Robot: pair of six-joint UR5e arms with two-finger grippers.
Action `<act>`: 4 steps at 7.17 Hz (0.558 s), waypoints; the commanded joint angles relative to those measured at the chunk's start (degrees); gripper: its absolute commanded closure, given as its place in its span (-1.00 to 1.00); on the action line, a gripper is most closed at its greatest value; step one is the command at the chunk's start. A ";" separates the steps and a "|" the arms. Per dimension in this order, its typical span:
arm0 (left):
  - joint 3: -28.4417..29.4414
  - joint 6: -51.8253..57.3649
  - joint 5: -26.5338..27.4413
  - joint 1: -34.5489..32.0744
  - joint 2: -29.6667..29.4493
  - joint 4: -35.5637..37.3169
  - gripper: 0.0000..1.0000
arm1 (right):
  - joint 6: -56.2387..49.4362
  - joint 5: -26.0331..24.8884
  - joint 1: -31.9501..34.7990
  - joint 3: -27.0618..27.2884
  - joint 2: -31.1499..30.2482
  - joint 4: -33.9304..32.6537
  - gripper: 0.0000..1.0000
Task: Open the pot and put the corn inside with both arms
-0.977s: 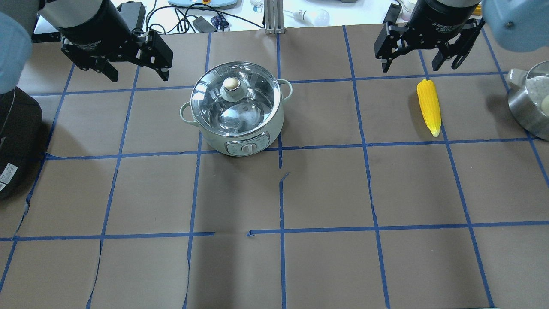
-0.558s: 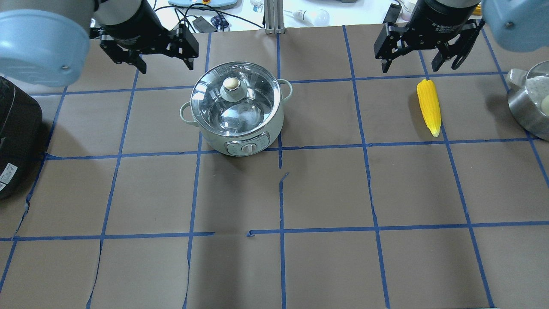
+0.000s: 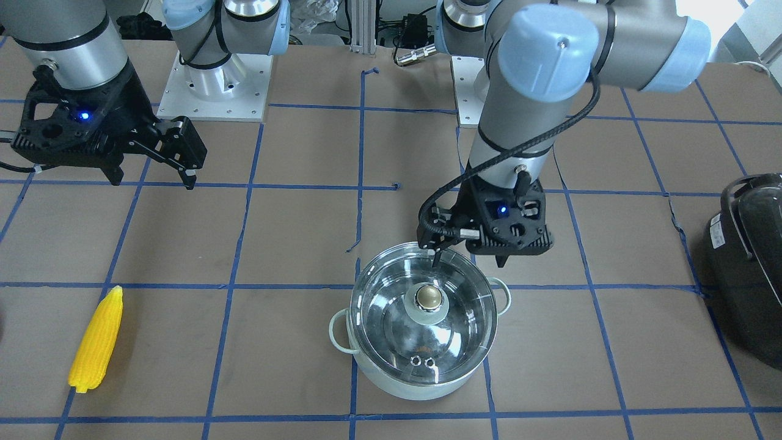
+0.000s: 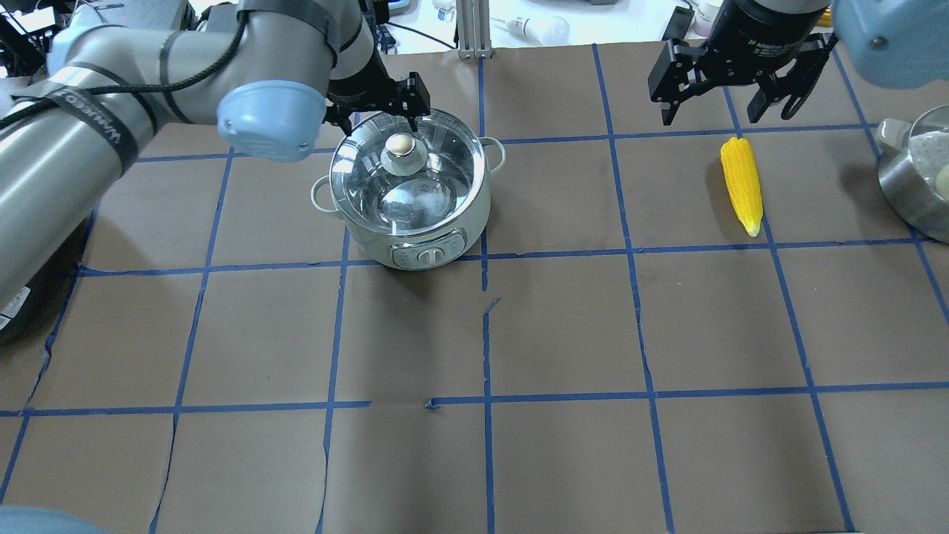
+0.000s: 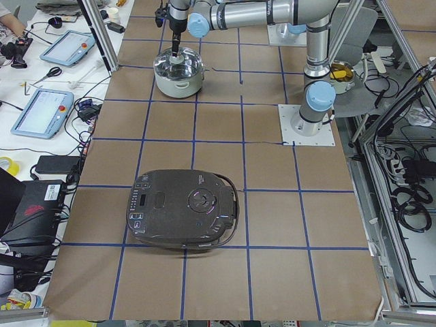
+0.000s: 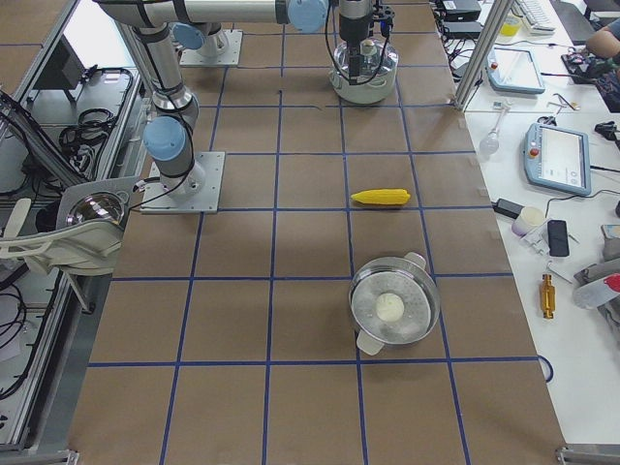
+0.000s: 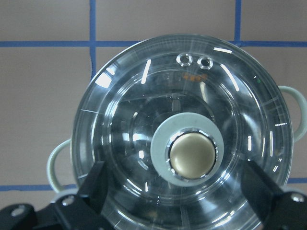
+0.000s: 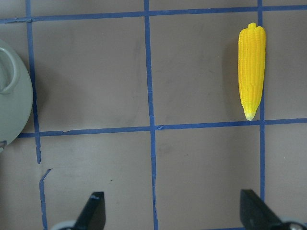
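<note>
The pale mint pot [image 4: 434, 237] stands left of centre with its clear glass lid [image 4: 437, 174] on and a brass-topped knob [image 4: 401, 145]. My left gripper [image 4: 378, 111] is open and empty, hovering over the pot's robot-side rim. In the left wrist view its fingers [image 7: 98, 187] flank the lid, with the knob [image 7: 192, 155] between and ahead of them. The yellow corn [image 4: 742, 185] lies flat on the table at the right. My right gripper [image 4: 712, 111] is open and empty, above the table just behind the corn's blunt end. The corn [image 8: 252, 69] also shows in the right wrist view.
A large black appliance [image 3: 751, 269] sits at the table's end on my left side. A steel pot without a lid [image 4: 916, 185] stands at the far right, beyond the corn. Blue tape lines grid the brown table [image 4: 563, 334].
My left arm has swung rightward from the table's far left to over the pot's back rim, its gripper still open. The right arm, pot and corn have not moved.
</note>
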 commanded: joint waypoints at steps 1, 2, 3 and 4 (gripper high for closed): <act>0.09 -0.51 0.20 -0.90 -2.63 1.57 -0.99 | -0.34 -0.92 -3.37 -0.58 1.25 -0.39 -1.00; 0.00 -0.07 0.20 -0.90 -3.59 1.66 -0.86 | -1.73 -0.75 -6.79 -0.85 3.70 -0.31 -1.00; 0.00 -0.59 0.29 -0.90 -4.38 2.88 -0.70 | -4.62 -0.57 -9.95 -0.68 5.90 -0.30 -1.00; 0.00 -0.86 0.37 -0.90 -4.48 3.07 -0.54 | -9.61 -0.74 -12.16 -0.15 7.75 -0.57 -1.00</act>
